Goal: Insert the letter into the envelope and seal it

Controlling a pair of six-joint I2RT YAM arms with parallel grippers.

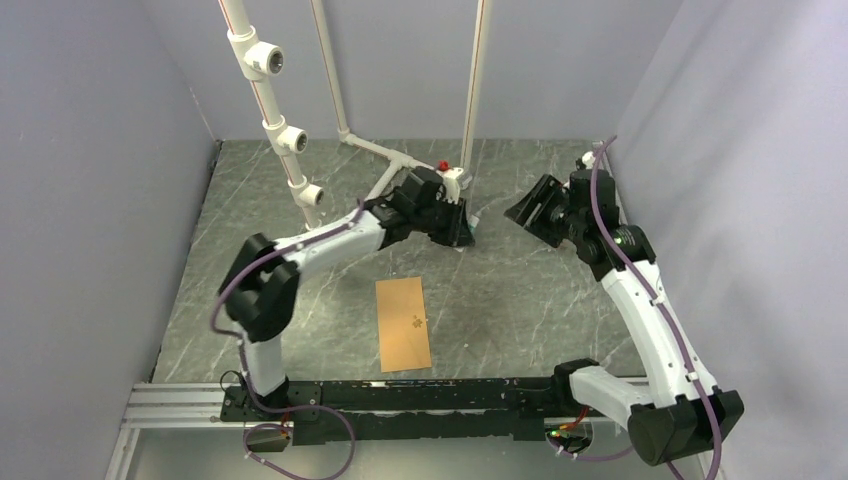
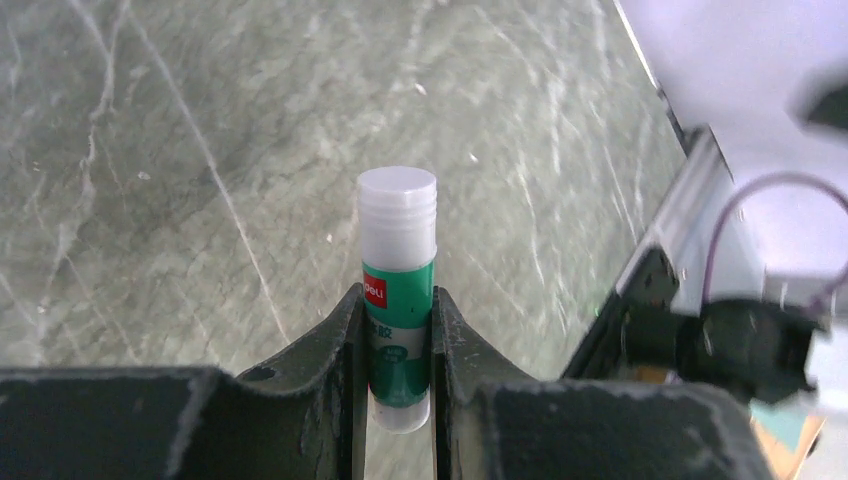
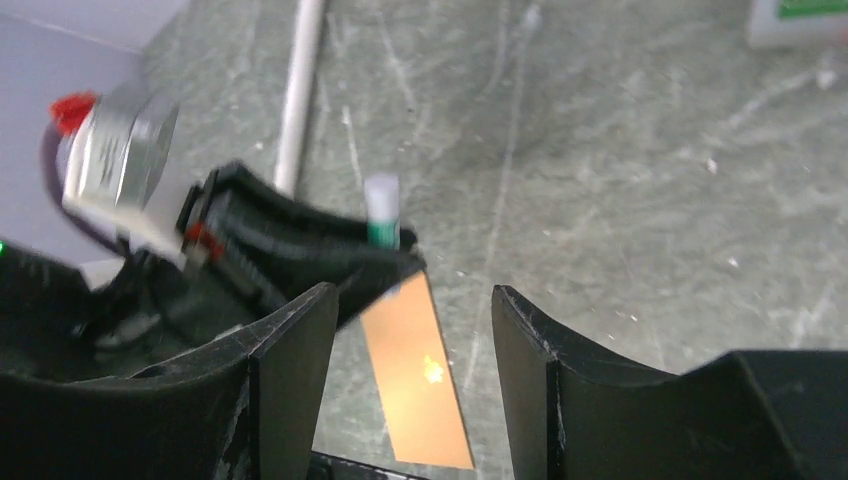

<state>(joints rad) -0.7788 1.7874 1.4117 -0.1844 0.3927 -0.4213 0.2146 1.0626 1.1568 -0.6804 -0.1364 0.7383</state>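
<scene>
One kraft-brown paper envelope point(image 1: 404, 325) lies flat, long axis near-far, well apart from and nearer me than L gripper point(image 2: 397, 300) and R gripper point(image 3: 410, 300), L closer. Letter not in view. L clamps green-white glue stick point(image 2: 397, 250); R spread, empty.

Looks like a robotics lab cell: plain grey panels point(image 1: 90, 200) box in a marbled tabletop point(image 1: 520, 290), white pipe frame point(image 1: 266, 100) behind (tee joints and all), aluminium rail point(image 1: 170, 410) up front.
</scene>
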